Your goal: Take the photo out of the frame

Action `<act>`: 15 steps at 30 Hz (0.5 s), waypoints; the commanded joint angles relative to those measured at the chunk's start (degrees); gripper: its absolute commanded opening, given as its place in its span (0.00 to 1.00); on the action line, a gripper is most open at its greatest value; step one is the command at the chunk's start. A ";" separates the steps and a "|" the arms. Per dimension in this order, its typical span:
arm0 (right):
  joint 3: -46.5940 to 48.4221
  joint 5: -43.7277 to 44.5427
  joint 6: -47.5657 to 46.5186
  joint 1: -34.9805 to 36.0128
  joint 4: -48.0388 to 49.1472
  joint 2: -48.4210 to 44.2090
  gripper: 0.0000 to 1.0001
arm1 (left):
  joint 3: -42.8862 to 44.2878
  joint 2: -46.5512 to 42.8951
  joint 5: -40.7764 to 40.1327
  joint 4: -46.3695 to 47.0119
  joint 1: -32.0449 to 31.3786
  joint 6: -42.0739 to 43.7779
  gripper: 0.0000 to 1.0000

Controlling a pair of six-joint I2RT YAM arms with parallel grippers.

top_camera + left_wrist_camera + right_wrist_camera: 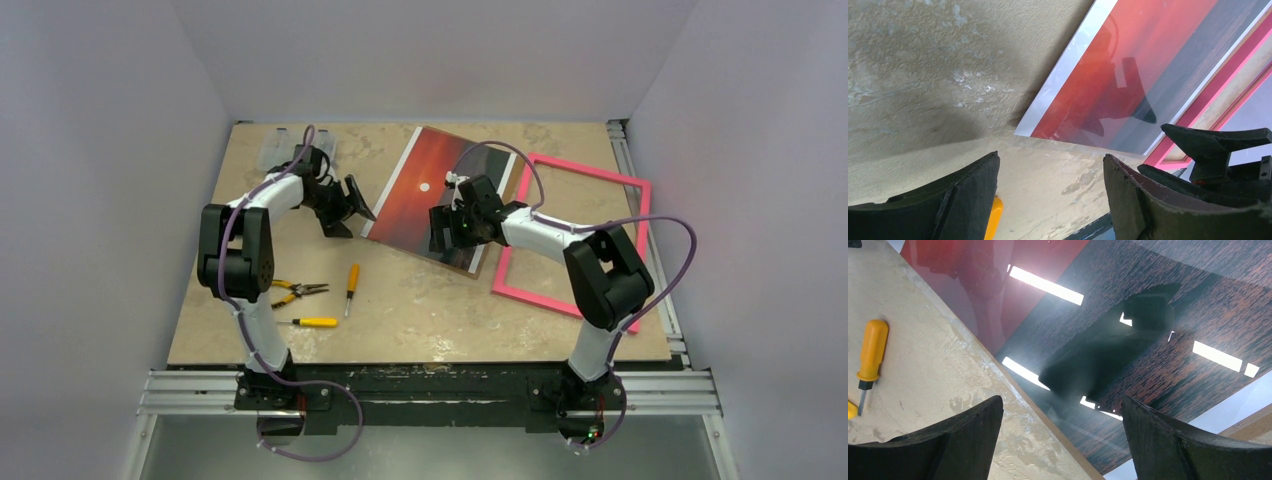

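Note:
The photo, a red-orange sunset print with a small white sun, lies face up and askew on the table's middle. The pink frame lies to its right, and its left side runs along the photo's right edge. My left gripper is open and empty just left of the photo. In its wrist view the gripper hangs over bare table, with the photo's corner and the frame ahead. My right gripper is open over the photo's near edge. In its wrist view the gripper straddles that edge of the photo.
Yellow-handled pliers and two yellow screwdrivers lie on the near left of the table. One screwdriver also shows in the right wrist view. A clear plastic piece sits at the back left. Metal rails edge the right and front.

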 commanded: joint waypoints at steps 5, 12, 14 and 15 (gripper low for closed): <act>1.53 -0.09 0.00 -0.01 1.51 1.80 0.86 | -1.06 0.62 0.97 3.39 0.22 0.83 0.74; 1.63 -0.12 0.12 -0.08 1.41 2.40 0.86 | -1.68 2.84 3.96 6.83 0.22 -1.63 0.74; 1.64 0.06 0.04 -0.09 1.32 2.69 0.86 | -2.13 2.90 4.49 8.04 0.22 -2.09 0.74; 1.70 0.07 0.08 -0.13 1.35 2.88 0.86 | -2.39 2.97 4.68 8.40 0.22 -2.39 0.74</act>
